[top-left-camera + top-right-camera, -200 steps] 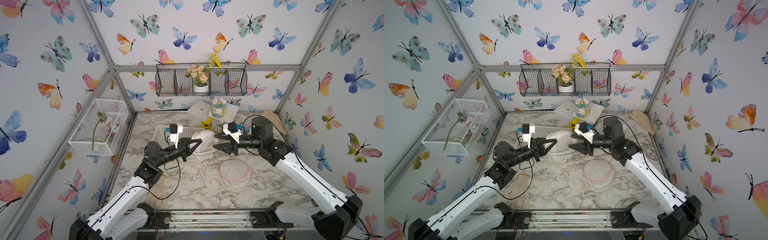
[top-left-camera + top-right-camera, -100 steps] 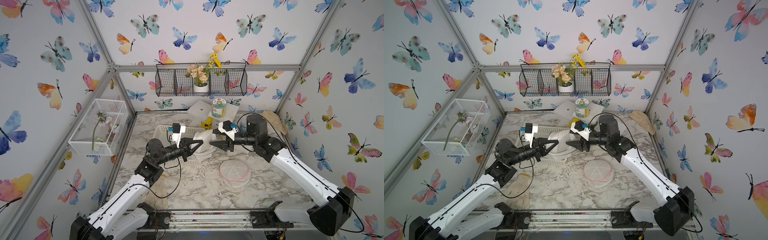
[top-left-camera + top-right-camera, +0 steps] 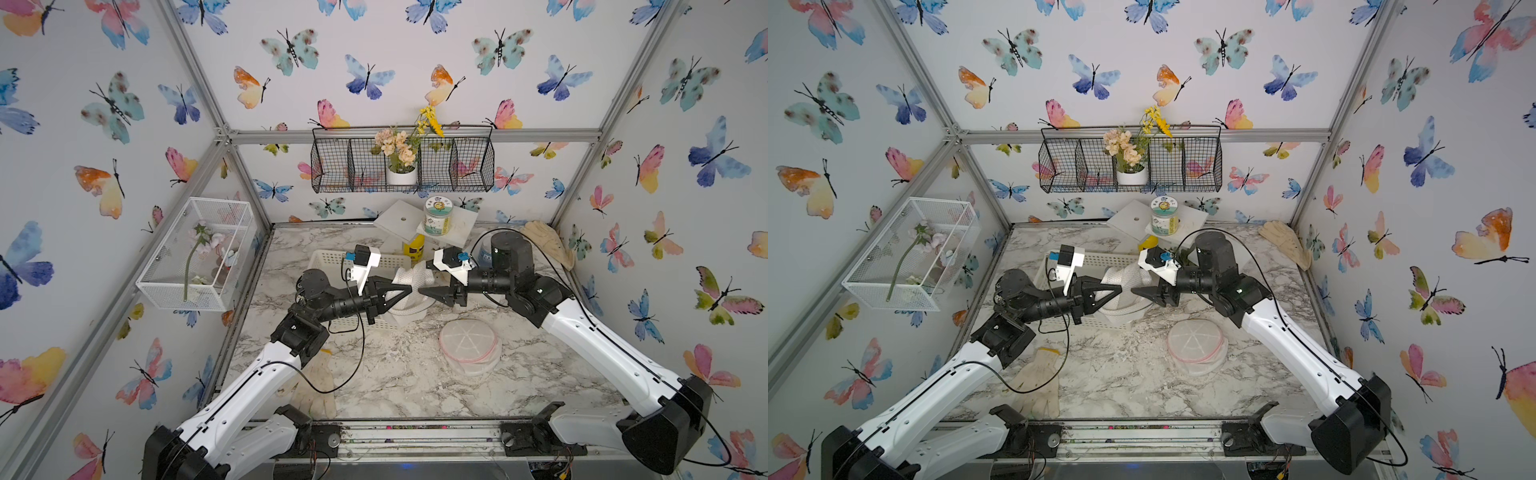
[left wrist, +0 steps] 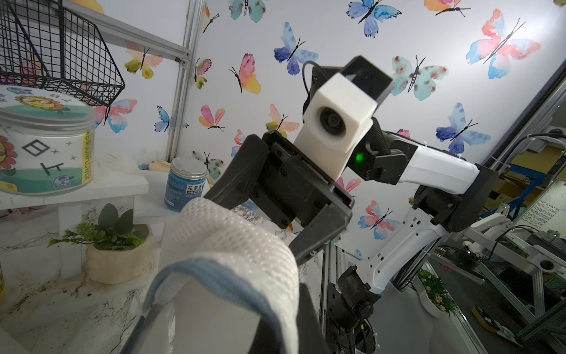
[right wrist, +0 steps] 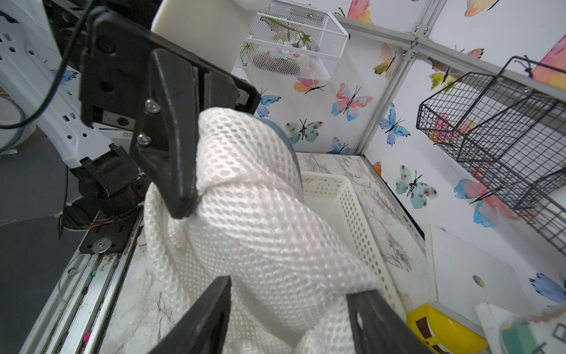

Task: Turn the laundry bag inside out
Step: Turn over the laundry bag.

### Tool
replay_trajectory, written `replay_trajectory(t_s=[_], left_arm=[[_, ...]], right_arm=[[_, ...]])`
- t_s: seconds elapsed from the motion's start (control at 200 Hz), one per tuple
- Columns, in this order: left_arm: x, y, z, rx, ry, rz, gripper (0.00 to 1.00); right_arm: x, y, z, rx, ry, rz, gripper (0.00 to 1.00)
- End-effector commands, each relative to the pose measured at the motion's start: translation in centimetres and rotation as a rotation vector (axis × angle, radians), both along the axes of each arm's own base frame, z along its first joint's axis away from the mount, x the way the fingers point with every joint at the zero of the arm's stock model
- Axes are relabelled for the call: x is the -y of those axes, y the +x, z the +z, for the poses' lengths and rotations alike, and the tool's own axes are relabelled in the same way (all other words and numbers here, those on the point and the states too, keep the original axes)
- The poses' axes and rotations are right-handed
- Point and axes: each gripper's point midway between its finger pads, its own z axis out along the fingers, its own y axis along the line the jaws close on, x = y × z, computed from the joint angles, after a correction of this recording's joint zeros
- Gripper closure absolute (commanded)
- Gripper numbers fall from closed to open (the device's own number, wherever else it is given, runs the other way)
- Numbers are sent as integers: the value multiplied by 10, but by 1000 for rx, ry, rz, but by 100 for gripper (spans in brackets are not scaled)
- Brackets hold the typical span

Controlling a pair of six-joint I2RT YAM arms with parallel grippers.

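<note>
Left hand (image 5: 183, 208) pinching mesh laundry bag (image 5: 260, 220), clearest in right wrist view, right hand (image 4: 254, 223) jaws apart

Both arms rise from the front edge of the table and bend inward at the elbow, so the forearms lie nearly level and point at each other above its middle. The left arm (image 3: 249, 386) ends in the left gripper (image 3: 408, 289), whose fingers (image 5: 171, 171) are pressed together on a fold of the laundry bag (image 3: 409, 276). The right arm (image 3: 602, 353) brings the right gripper (image 3: 420, 291) tip to tip with it, almost touching in both top views. The right fingers (image 4: 239, 171) stand well apart, with the mesh between them.
</note>
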Motion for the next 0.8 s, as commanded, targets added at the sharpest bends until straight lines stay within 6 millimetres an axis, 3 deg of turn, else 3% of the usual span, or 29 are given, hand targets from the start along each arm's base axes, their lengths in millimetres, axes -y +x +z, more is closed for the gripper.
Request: replay_trajectory(t_s=[0.0, 0.125, 0.315, 0.586, 0.796], left_arm=[[-3, 2, 7, 41, 7, 6, 100], [-6, 10, 6, 31, 7, 41, 100], [-4, 11, 1, 14, 13, 30, 100], [-3, 3, 2, 18, 12, -7, 100], [-2, -3, 4, 29, 10, -44, 100]], right_arm=[[11, -13, -4, -4, -14, -16, 35], [23, -26, -19, -31, -25, -36, 37], [28, -31, -4, -12, -8, -49, 40], [25, 0, 14, 81, 34, -155, 39], [13, 0, 3, 51, 5, -82, 38]])
